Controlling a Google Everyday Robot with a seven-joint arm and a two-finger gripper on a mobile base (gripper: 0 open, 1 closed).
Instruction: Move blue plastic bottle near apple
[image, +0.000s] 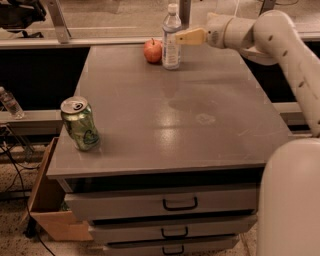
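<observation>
The blue plastic bottle (171, 40), clear with a white cap and a label, stands upright at the far edge of the grey table (165, 125). The small red-orange apple (153, 50) sits just left of it, almost touching. My gripper (179, 37) reaches in from the right at the height of the bottle's shoulder. Its pale fingers (190, 36) point left, with their tips just at the bottle's right side. The gripper is open and holds nothing.
A green soda can (80, 123) stands near the table's front left corner. A tiny bottle (10, 102) sits off the table at the left. Drawers (177, 202) are below the tabletop, and a cardboard box (50, 210) is on the floor at the left.
</observation>
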